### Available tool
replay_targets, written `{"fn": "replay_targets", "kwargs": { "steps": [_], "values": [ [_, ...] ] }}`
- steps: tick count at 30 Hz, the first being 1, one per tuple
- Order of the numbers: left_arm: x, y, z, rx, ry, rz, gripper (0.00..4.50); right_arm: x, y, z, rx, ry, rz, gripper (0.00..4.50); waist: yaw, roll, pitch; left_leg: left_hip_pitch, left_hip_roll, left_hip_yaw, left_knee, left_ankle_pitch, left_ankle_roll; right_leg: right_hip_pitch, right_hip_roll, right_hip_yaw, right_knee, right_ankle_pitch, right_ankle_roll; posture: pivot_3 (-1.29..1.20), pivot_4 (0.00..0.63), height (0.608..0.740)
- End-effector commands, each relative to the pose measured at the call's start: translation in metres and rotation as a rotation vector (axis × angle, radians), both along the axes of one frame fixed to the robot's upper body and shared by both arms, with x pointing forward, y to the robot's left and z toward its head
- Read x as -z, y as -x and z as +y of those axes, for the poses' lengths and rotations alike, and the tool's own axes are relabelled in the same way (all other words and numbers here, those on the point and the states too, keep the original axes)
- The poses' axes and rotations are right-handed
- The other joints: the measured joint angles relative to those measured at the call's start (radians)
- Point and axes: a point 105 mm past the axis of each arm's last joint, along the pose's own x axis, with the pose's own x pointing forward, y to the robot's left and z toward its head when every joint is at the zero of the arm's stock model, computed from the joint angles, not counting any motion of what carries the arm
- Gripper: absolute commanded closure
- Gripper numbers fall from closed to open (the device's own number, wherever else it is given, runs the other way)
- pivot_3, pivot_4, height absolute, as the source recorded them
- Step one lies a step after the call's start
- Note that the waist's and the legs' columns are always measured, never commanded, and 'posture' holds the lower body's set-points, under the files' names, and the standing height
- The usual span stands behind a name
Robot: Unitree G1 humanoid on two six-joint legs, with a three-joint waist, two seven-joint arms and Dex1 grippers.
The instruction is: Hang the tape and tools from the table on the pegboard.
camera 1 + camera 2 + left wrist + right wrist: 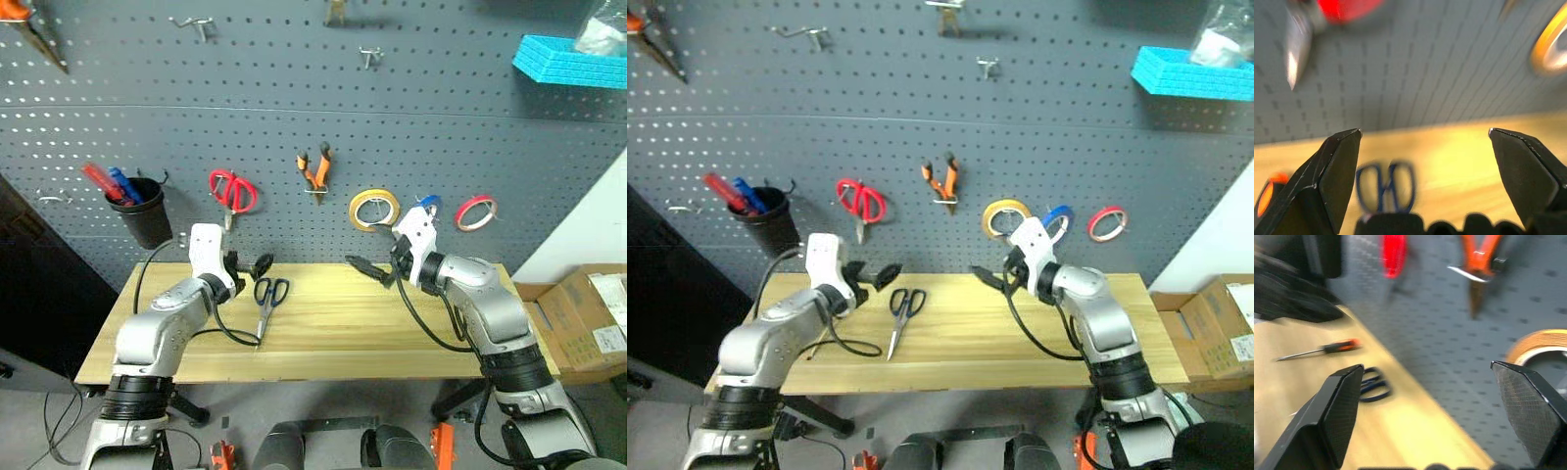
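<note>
Where pegboard (pixel 294 108) rises, table (pixel 333 343), cardboard box (pixel 588 313)

Head pair: high, facing pegboard (pixel 294 108) over table (pixel 333 333). Wrist cameras: low, close; both share dark-handled scissors (pixel 1385 186).
</note>
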Motion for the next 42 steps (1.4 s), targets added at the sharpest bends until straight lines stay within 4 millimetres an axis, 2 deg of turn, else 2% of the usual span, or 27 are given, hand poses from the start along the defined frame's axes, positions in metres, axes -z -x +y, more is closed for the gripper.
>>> {"fn": "replay_targets", "kwargs": {
  "steps": [1,3,8,13,19,23,33,37,42],
  "values": [
    [0.009,-0.008,0.000,0.006,-0.064,-0.005,0.00,-0.012,0.019,0.015,-0.125,-0.005,-0.023,0.04,-0.014,0.003,0.005,0.000,0.000,0.000,0.000,0.000,0.000,0.000,0.000,0.000,0.000,0.000,0.000,0.12,0.117,0.740],
    [0.018,-0.009,0.001,-0.007,-0.080,0.021,0.00,-0.014,0.031,0.024,-0.202,-0.025,-0.002,0.04,-0.024,0.005,0.016,0.000,0.000,0.000,0.000,0.000,0.000,0.000,0.000,0.000,0.000,0.000,0.000,0.10,0.143,0.740],
    [0.023,-0.004,0.013,-0.088,-0.082,0.056,0.00,-0.011,0.046,0.030,-0.298,0.025,-0.031,0.04,-0.044,0.004,0.054,-0.004,0.000,-0.001,0.000,0.000,0.000,-0.003,0.000,0.000,0.000,0.000,0.000,0.09,0.201,0.740],
    [0.038,0.018,0.014,-0.123,-0.052,0.135,0.00,0.008,0.046,0.024,-0.323,0.131,-0.044,0.04,-0.047,0.005,0.083,-0.010,0.000,-0.001,0.000,-0.001,0.001,-0.006,-0.002,0.000,-0.001,-0.002,0.004,0.11,0.237,0.740],
    [0.058,0.031,0.014,-0.143,-0.007,0.224,0.00,0.020,0.045,0.024,-0.335,0.185,-0.043,0.04,-0.046,0.004,0.119,-0.012,0.000,-0.002,0.001,-0.001,0.001,-0.008,-0.002,-0.002,0.000,-0.003,0.004,0.10,0.268,0.740],
    [0.072,0.032,0.018,-0.156,-0.017,0.266,0.00,0.021,0.046,0.025,-0.338,0.185,-0.033,0.04,-0.046,0.005,0.135,-0.013,-0.001,-0.002,0.001,-0.001,0.001,-0.009,-0.003,-0.002,0.000,-0.003,0.004,0.09,0.285,0.740],
    [0.083,0.039,0.012,-0.113,0.007,0.362,0.00,0.018,0.052,0.024,-0.326,0.185,-0.018,0.04,-0.053,0.009,0.149,-0.015,-0.001,-0.002,0.000,-0.002,0.000,-0.012,-0.003,-0.001,-0.001,-0.004,0.005,0.07,0.307,0.740],
    [0.083,0.041,0.014,-0.102,-0.009,0.369,0.88,0.018,0.052,0.024,-0.319,0.175,-0.006,0.00,-0.059,0.012,0.154,-0.015,-0.001,-0.002,0.000,-0.002,0.000,-0.012,-0.004,-0.001,-0.001,-0.004,0.006,0.07,0.308,0.740],
    [0.078,0.035,0.012,-0.101,-0.006,0.347,2.67,0.016,0.050,0.027,-0.313,0.160,-0.008,0.00,-0.062,0.013,0.156,-0.018,-0.001,-0.002,0.000,-0.002,0.000,-0.015,-0.004,-0.001,-0.001,-0.004,0.006,0.07,0.306,0.740]
  ]
}}
